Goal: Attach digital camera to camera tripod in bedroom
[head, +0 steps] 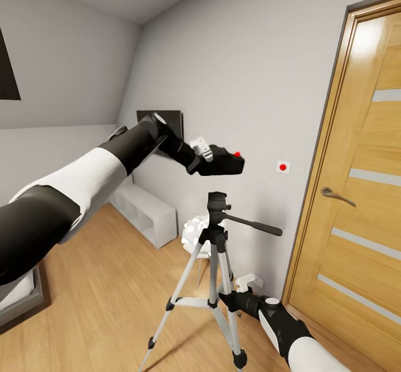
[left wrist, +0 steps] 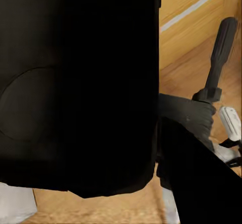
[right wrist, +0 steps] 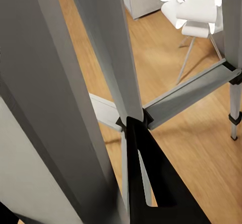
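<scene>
My left gripper [head: 213,158] is shut on the digital camera [head: 228,166], a black body with a red button on top. It holds the camera in the air, a short gap above the black head of the camera tripod [head: 217,233]. The tripod stands upright on the wood floor, its pan handle [head: 253,226] pointing right. In the left wrist view the camera [left wrist: 75,83] blocks most of the picture, with the tripod head [left wrist: 184,116] beyond it. My right gripper [head: 228,295] sits low at a tripod leg [right wrist: 45,108] and looks closed around it.
A wooden door [head: 356,194] stands close on the right, with a red-dot wall switch [head: 283,166] beside it. A low white shelf [head: 145,210] and a white petal-shaped stool [head: 195,230] stand along the wall behind the tripod. A bed corner [head: 22,299] is at the left.
</scene>
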